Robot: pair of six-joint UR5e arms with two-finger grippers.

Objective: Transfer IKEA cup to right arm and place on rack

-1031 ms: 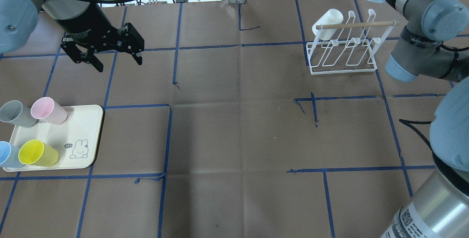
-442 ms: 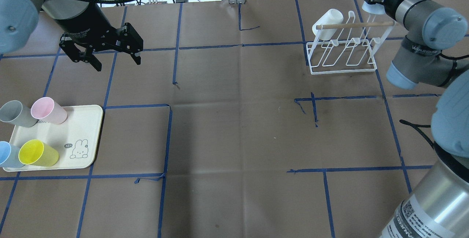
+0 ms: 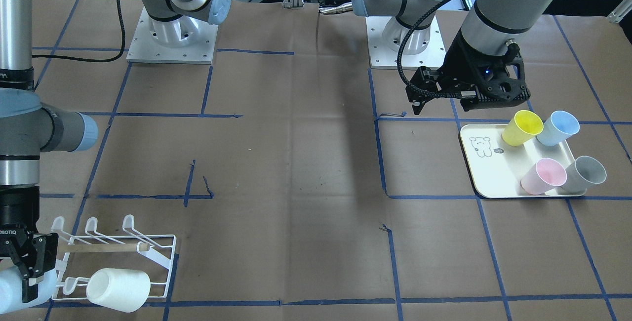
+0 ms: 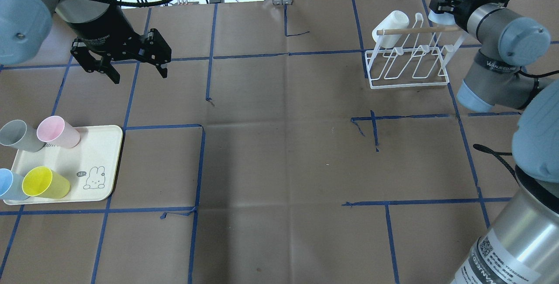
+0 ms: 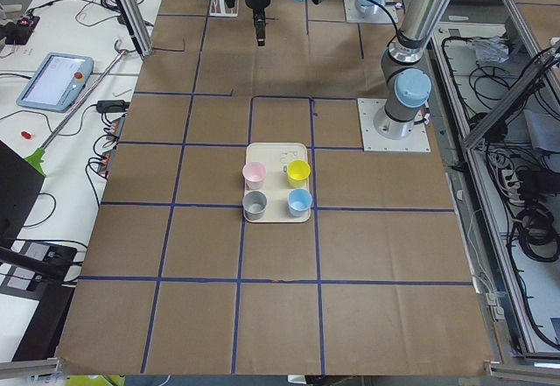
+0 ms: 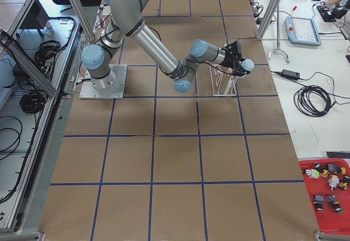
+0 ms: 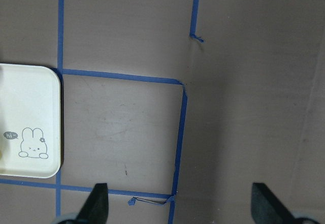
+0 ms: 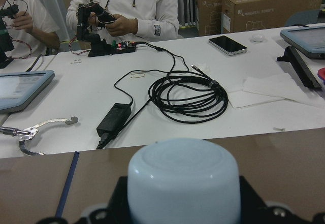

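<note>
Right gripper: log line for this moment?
right gripper: shut on pale blue plastic cup | beside white wire rack, not yet hung | left gripper: open, empty

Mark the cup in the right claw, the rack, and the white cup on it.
light-blue cup (image 8: 183, 181): right wrist view, wall near its base.
rack (image 4: 406, 31): overhead view, its wooden dowel.
white cup (image 4: 391, 22): overhead view, its side wall.

Left arm (image 4: 83, 4) enters from the left, wrist turned downward; left gripper (image 4: 141, 77) hangs pointing down, fingers (image 7: 96, 203) spread wide, nothing between them; right arm (image 4: 493, 17) extends far forward, wrist close to level; right gripper (image 4: 441, 4) is clamped on a pale blue cup (image 8: 183, 178).
</note>
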